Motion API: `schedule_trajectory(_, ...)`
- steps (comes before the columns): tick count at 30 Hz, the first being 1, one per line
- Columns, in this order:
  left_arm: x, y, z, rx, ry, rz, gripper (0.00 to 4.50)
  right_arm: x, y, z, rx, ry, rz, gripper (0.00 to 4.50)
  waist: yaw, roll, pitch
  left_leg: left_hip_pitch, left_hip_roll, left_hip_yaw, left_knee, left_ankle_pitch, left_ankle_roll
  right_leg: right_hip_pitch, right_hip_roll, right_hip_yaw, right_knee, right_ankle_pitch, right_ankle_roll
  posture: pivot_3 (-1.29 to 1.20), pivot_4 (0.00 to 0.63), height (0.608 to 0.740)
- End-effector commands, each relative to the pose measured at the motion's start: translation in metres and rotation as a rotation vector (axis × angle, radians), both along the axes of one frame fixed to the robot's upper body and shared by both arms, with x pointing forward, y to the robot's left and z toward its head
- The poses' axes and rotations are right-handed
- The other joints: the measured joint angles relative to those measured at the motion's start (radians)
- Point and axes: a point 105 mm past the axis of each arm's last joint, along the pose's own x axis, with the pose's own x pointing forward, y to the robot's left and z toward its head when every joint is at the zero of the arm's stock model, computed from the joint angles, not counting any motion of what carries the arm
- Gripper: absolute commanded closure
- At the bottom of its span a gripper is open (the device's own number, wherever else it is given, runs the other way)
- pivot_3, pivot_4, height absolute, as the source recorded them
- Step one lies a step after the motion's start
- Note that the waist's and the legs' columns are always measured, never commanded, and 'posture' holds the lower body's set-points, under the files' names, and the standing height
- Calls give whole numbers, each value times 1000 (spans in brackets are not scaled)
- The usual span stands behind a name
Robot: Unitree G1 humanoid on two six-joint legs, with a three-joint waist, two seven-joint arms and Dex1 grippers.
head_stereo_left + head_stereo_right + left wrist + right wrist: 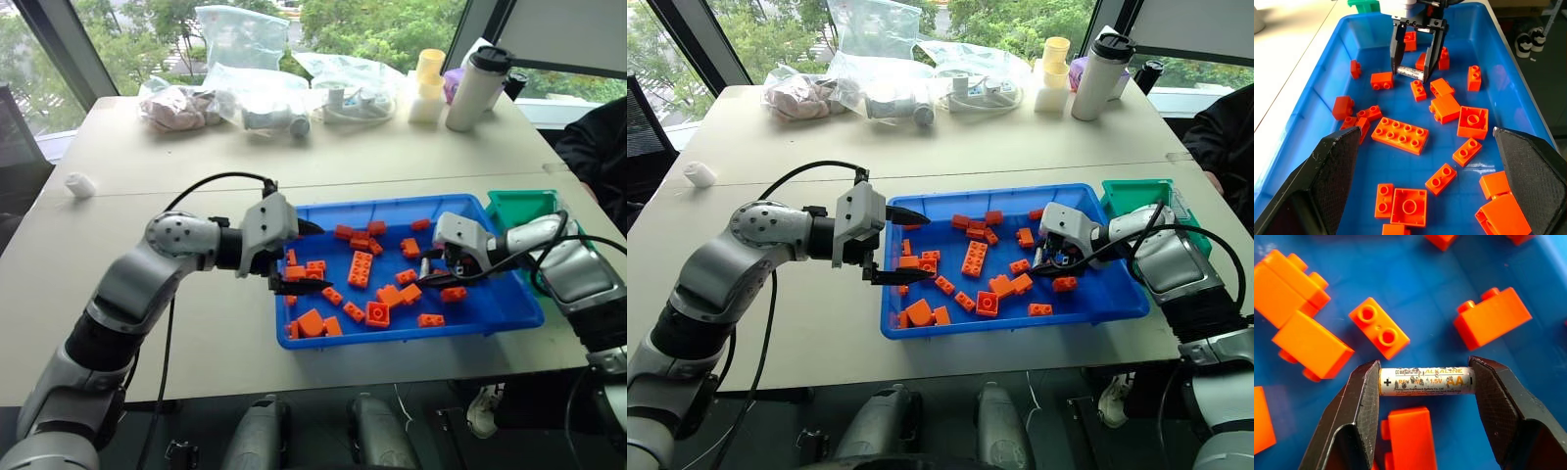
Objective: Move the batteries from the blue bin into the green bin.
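The right gripper point(1424, 382) clasps a battery point(1425, 381) end to end in the blue bin point(509, 311), right of centre — green bin point(519, 206) beside the rim. The left gripper point(312, 257) gapes over the bin's left edge; the wrist view shows orange bricks around the battery.

One silver AA battery point(1426, 381) lies level, lengthwise between two black fingertips, low over the blue bin point(509, 311) floor; green bin point(517, 208) — smaller, deeper — touches its far-right corner.

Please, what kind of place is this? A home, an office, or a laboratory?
Probably an office or a laboratory room, though this is not certain. A plain pale table stands before large windows with trees outside. On it lie clear bags, a tumbler and a blue bin of orange bricks.
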Motion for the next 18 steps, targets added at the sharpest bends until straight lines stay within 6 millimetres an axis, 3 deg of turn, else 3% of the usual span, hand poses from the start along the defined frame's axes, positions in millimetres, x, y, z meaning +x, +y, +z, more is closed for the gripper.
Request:
schedule_trajectory(1,2,-2,16,-79,-29,12,0,11,-25,66,119,-230,-173,2285,2,0,0,0,0,0,0,0,0,0,0,0,0,0,0,0,150,740)
schedule_trajectory(4,11,-8,22,-171,-17,37,0,13,-59,103,269,-387,-400,2285,3,0,0,0,0,0,0,0,0,0,-1,0,0,0,0,0,150,740)
schedule_trajectory(6,14,-16,28,-247,4,33,0,8,-87,112,304,-452,-546,2285,8,0,0,0,0,0,0,0,0,0,-1,0,0,0,0,0,150,740)
schedule_trajectory(11,23,-36,44,-365,-12,15,0,-7,-123,106,329,-498,-770,2285,18,0,0,0,-1,1,0,0,0,0,-1,0,0,0,0,0,150,740)
schedule_trajectory(16,23,-51,43,-366,-21,-38,0,-18,-147,87,298,-486,-917,2285,15,1,-1,0,-1,1,0,0,0,0,0,1,1,0,0,0,150,740)
schedule_trajectory(18,27,-51,43,-369,-25,-26,0,-19,-148,79,278,-467,-920,1267,14,1,-1,0,-1,1,0,0,0,0,0,1,1,0,0,0,150,740)
